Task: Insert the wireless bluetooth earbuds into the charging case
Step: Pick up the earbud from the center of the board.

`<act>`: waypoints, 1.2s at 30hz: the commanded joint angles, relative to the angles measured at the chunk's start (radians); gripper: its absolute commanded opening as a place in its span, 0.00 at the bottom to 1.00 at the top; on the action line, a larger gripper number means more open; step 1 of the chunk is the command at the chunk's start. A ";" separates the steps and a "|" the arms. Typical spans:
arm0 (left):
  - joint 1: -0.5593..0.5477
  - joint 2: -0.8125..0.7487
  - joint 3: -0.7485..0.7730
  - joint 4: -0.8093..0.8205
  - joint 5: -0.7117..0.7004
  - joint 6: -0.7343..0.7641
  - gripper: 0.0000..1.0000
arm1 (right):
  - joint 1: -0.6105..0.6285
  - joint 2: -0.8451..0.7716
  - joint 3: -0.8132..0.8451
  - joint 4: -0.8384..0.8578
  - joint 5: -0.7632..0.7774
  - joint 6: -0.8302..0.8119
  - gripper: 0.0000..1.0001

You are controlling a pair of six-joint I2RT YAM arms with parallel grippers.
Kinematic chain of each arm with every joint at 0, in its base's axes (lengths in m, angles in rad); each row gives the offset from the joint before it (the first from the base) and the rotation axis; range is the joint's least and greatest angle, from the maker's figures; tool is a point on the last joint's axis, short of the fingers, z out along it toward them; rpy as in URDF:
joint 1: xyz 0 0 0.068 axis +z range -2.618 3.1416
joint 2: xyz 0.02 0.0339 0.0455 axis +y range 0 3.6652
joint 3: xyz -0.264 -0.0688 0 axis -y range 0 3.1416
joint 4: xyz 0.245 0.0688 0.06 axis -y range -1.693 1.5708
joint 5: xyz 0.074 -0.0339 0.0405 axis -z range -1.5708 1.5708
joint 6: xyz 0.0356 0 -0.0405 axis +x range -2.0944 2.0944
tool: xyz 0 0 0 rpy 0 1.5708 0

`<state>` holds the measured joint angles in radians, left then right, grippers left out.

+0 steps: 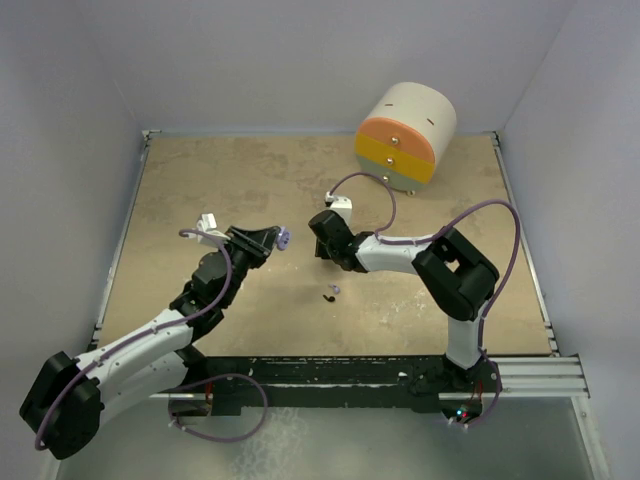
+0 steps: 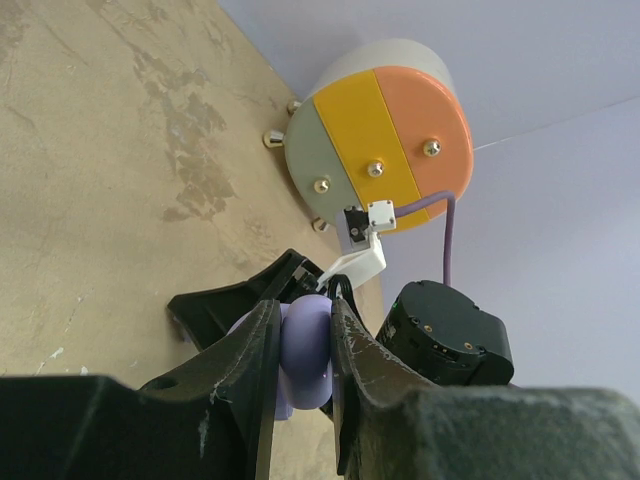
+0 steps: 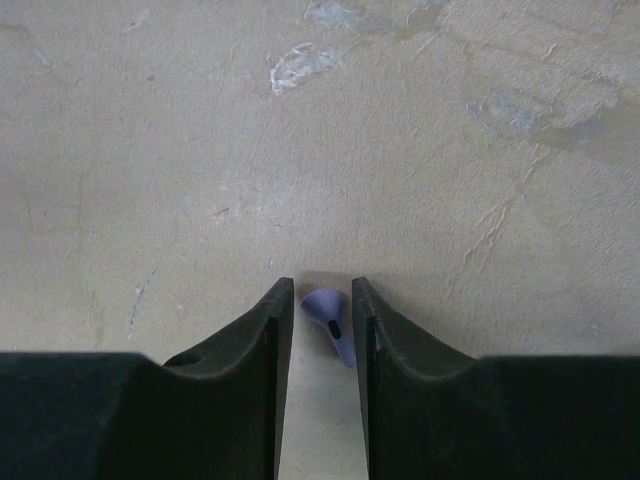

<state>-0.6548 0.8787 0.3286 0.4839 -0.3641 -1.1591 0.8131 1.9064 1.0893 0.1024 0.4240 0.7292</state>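
Nearest the arm bases, a black earbud (image 1: 328, 297) and a lavender earbud (image 1: 335, 289) lie just beside each other on the table (image 1: 220, 190), apart from both grippers and not yet picked up.

Beyond them the left gripper (image 1: 276, 239) is clamped on the lavender case (image 2: 308, 345), a finger against each side. It holds the case off the table and turned toward the other arm, probably to present it steadily for loading.

Facing it, the right gripper (image 3: 322, 288) points down at the table with a third earbud (image 3: 330, 322), also lavender, between its jaws. The jaws stand narrowly apart. The earbud seems to touch the right one, with a sliver of gap at the left, so I cannot tell whether it is pinched or only bracketed. The close straddle suits so tiny a piece.

Farthest off, a drum (image 1: 405, 135) with orange, yellow and grey fronts lies on its side by the back wall, well clear of the work.
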 commanded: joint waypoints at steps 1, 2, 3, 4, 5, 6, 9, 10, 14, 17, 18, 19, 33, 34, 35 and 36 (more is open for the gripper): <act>0.006 -0.026 -0.011 0.016 -0.014 0.016 0.00 | 0.006 0.061 -0.022 -0.157 0.020 -0.035 0.33; 0.007 -0.027 -0.011 0.014 -0.013 0.016 0.00 | 0.009 0.063 -0.022 -0.158 0.019 -0.039 0.33; 0.006 -0.027 -0.010 0.014 -0.014 0.015 0.00 | 0.012 0.065 -0.023 -0.158 0.020 -0.040 0.33; 0.007 -0.026 -0.010 0.013 -0.014 0.016 0.00 | 0.015 0.066 -0.023 -0.160 0.020 -0.042 0.33; 0.006 -0.029 -0.011 0.012 -0.015 0.015 0.00 | 0.018 0.068 -0.024 -0.163 0.020 -0.043 0.33; 0.007 -0.028 -0.011 0.011 -0.014 0.015 0.00 | 0.024 0.069 -0.025 -0.164 0.021 -0.040 0.33; 0.007 -0.029 -0.010 0.009 -0.015 0.017 0.00 | 0.034 0.078 -0.024 -0.171 0.024 -0.035 0.33; 0.006 -0.028 -0.011 0.009 -0.015 0.017 0.00 | 0.037 0.080 -0.025 -0.174 0.023 -0.033 0.33; 0.006 -0.027 -0.010 0.009 -0.013 0.015 0.00 | 0.044 0.089 -0.025 -0.190 0.036 -0.027 0.33; 0.006 -0.033 -0.012 0.005 -0.013 0.016 0.00 | 0.046 0.091 -0.028 -0.199 0.042 -0.024 0.33; 0.006 -0.035 -0.012 0.003 -0.015 0.016 0.00 | 0.047 0.092 -0.030 -0.203 0.044 -0.024 0.33; 0.006 -0.037 -0.011 0.001 -0.016 0.016 0.00 | 0.047 0.092 -0.030 -0.205 0.047 -0.022 0.33; 0.006 -0.051 -0.014 -0.010 -0.018 0.017 0.00 | 0.057 0.103 -0.035 -0.227 0.055 -0.020 0.27; 0.006 -0.050 -0.014 -0.011 -0.018 0.017 0.00 | 0.058 0.104 -0.035 -0.226 0.055 -0.020 0.27; 0.007 -0.051 -0.014 -0.011 -0.018 0.017 0.00 | 0.058 0.105 -0.035 -0.226 0.054 -0.023 0.25; 0.006 -0.049 -0.014 -0.010 -0.019 0.017 0.00 | 0.058 0.106 -0.035 -0.228 0.052 -0.025 0.24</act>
<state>-0.6544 0.8413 0.3153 0.4435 -0.3717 -1.1587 0.8642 1.9324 1.1030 0.0906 0.5308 0.7002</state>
